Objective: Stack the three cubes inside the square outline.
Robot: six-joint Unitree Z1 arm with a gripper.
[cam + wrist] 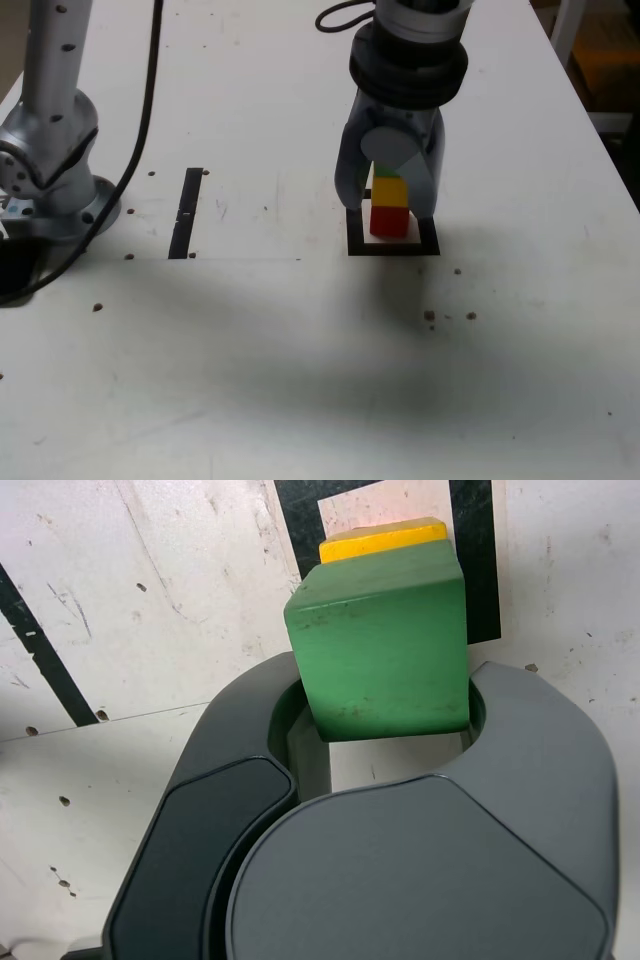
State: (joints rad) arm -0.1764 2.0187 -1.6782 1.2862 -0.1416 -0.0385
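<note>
Apparently nearly done: fingers (pixel 392 205) pinched the green cube (pixel 385 650) between them, seated on the yellow cube (pixel 390 191) over the red cube (pixel 389 221) inside the square outline (pixel 394 246); release and withdrawal remained.

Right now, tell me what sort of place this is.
Probably a robotics lab test bench: a bare white table marked with a tape square and tape strip, cubes stacked under the gripper, and a second arm's base.
</note>
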